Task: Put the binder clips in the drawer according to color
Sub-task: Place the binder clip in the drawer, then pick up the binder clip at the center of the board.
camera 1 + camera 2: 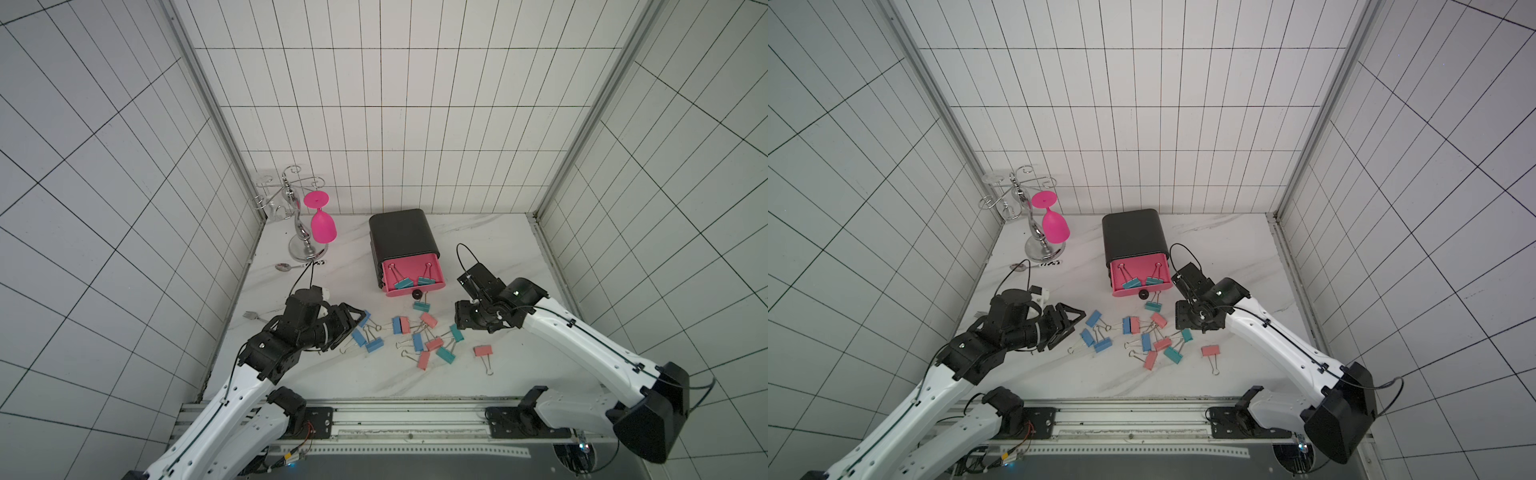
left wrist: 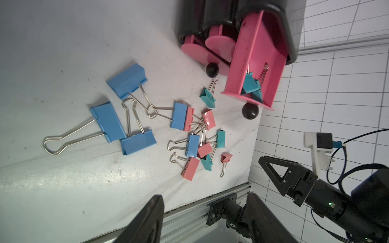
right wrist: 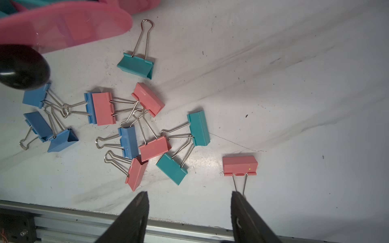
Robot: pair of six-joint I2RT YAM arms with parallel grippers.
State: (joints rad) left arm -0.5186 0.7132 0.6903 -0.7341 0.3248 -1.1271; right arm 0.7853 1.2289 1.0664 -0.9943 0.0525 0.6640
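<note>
Nearest to me, at the front of the white marble-patterned table (image 1: pixel 332 374), both arms lean in low over the work. The left gripper (image 2: pixel 204 195) has its black fingers apart with nothing between them. It points at three blue binder clips (image 1: pixel 374 345), I think because these lie on its own side.

The right gripper (image 3: pixel 189 192) is also parted and empty. It hangs at the other end of the heap, near a teal binder clip (image 1: pixel 456 332), which seems to me a likely next pick. A single salmon-pink binder clip (image 1: pixel 482 351) lies apart from the others and looks easy to take. The mixed binder clips (image 1: pixel 419 338) in the middle have their wire handles crossing, so pulling one may drag a neighbour.

Farther back stands the black rounded chest (image 1: pixel 401 232). Its top pink drawer (image 1: pixel 390 270) is pulled out, surely to receive clips, and holds two teal ones (image 1: pixel 403 284); the two lower fronts look nearly closed. So only teal is begun, I judge.

Farthest, a bright pink goblet (image 1: pixel 323 226) hangs upside down on a chrome wire rack (image 1: pixel 301 232), outside the job.
</note>
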